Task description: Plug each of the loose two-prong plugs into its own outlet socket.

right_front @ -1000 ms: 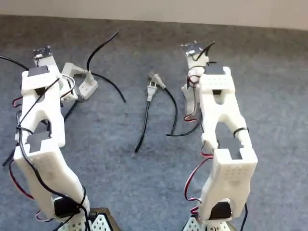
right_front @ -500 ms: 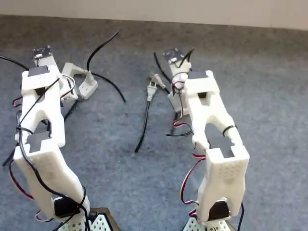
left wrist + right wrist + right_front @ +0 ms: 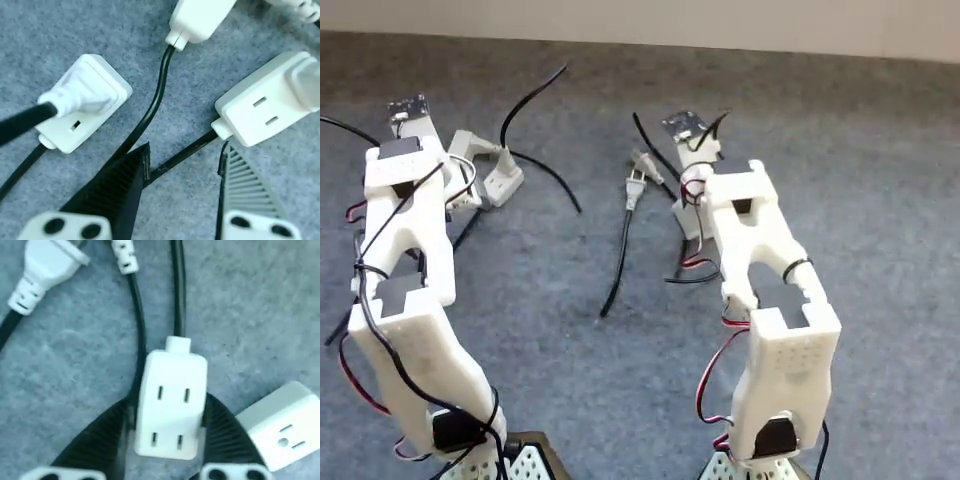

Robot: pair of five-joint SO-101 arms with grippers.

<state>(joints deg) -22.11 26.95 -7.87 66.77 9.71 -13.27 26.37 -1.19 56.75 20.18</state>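
The right gripper (image 3: 168, 412) is clamped on a white double socket block (image 3: 171, 385). Its dark fingers (image 3: 107, 437) press against the block's two long sides. The block lies flat on the grey carpet (image 3: 260, 315) with both pairs of slots facing up and unfilled, and a black cord (image 3: 177, 290) runs out of its end. Just beside one finger sits a white cube adapter (image 3: 282, 427), apart from the block. Farther off lies a loose plug (image 3: 47, 262), white, on a black lead. In the high view two loose plugs lie just left of centre in the upper half of the frame, one (image 3: 634, 188) nearly touching the other (image 3: 643, 160), close by the right arm's wrist.

The left gripper (image 3: 184, 152) stands with its ribbed fingers (image 3: 127, 180) spread apart and nothing between them. It hangs over the carpet, where a thin black lead (image 3: 182, 155) crosses under the gap. Beyond the fingertips lie two white sockets. One socket (image 3: 102, 77) has a white plug (image 3: 75, 95) seated in it. The second socket (image 3: 250, 112) shows two bare slots. In the high view this cluster (image 3: 500, 178) lies at the upper left of the frame, beside the left arm.
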